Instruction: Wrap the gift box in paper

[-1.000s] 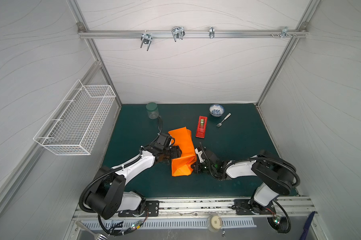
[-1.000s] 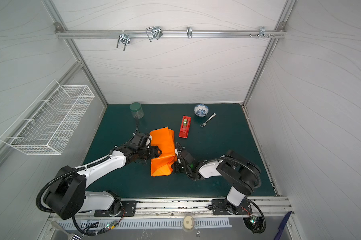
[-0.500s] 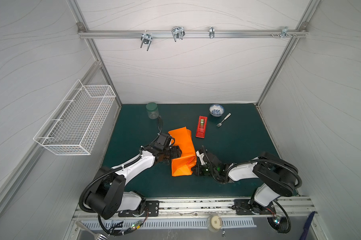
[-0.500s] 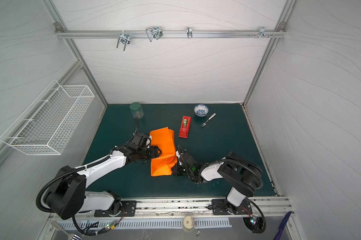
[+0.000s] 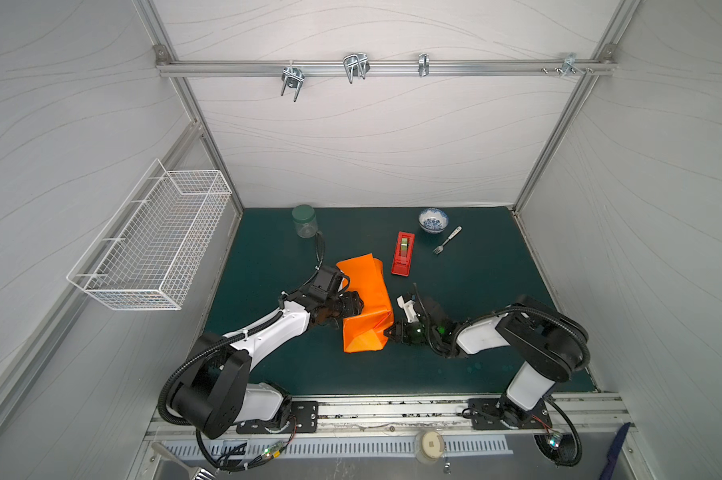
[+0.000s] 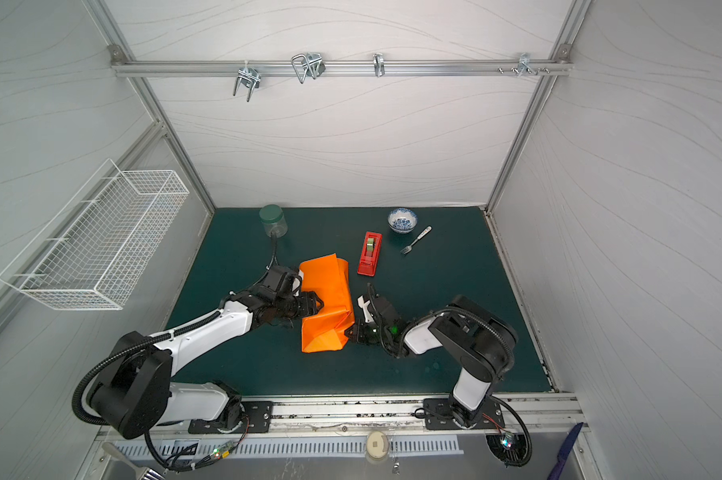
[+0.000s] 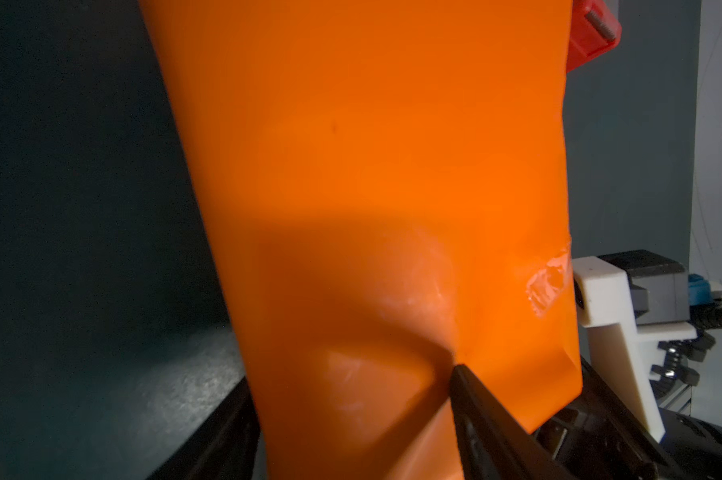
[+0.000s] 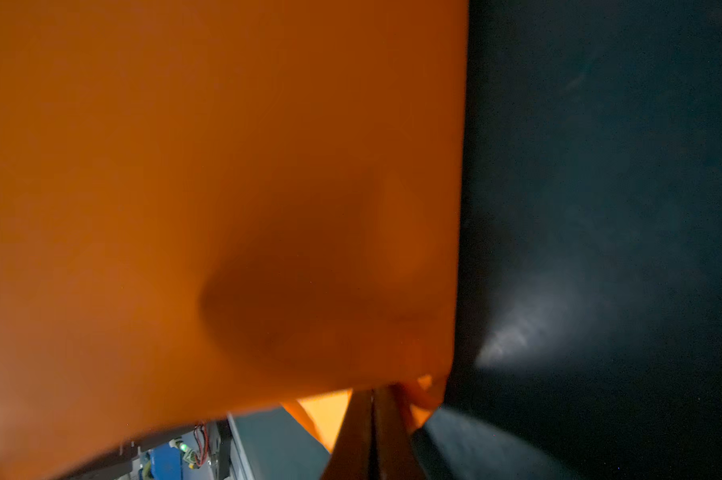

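Paper (image 5: 372, 286) dented by spread left end effector (image 5: 356, 305), right end effector (image 5: 389, 331) closed alongside

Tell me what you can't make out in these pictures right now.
- The gift box: hidden under the paper in every view.
- The left gripper: paper lies between the spread fingers in the left wrist view; grip unclear.
- The right gripper: shut; right wrist view too blurred to show any pinch.
- The bowl: contents too small in both top views.

1. Orange paper (image 6: 325, 328) lies folded into a bundle mid-tabletop (image 6: 438, 266).
2. At its left side: left claw (image 6: 316, 302), jaws spread. At its right edge: right claw (image 6: 350, 332), tip touching.
3. Red tape dispenser (image 6: 369, 259) just beyond; bowl (image 6: 402, 220), fork (image 6: 415, 241), jar (image 6: 273, 221) behind.
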You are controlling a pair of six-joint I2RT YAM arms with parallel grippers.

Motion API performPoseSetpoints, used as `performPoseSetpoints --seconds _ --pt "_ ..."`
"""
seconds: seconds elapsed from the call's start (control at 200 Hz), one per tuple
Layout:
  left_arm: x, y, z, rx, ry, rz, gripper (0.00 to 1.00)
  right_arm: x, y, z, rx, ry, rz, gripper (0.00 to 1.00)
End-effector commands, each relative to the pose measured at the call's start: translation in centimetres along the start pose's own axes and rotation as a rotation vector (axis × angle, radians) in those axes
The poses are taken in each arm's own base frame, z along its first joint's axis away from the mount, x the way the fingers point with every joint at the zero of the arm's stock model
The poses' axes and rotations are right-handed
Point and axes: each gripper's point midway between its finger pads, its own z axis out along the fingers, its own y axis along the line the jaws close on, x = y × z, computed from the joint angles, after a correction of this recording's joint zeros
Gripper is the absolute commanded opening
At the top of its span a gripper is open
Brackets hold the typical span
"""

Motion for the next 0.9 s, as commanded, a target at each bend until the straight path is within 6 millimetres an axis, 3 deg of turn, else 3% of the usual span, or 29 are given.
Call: performPoseSetpoints --seconds 0.0,0.445,0.895 --pt "2.7 2.4 0.7 -0.084 0.097 -0.001 0.71 0.1 -1.3 0.2 -0.005 0.008 0.080 0.07" --pt "2.7 2.4 0.7 -0.086 0.097 -0.001 0.71 3.4 -3.4 0.9 -0.029 0.061 0.199 0.03" --pt "2.7 2.3 0.6 -0.080 0.096 -0.001 0.71 2.8 -2.8 -0.9 0.023 0.037 0.149 0.03"
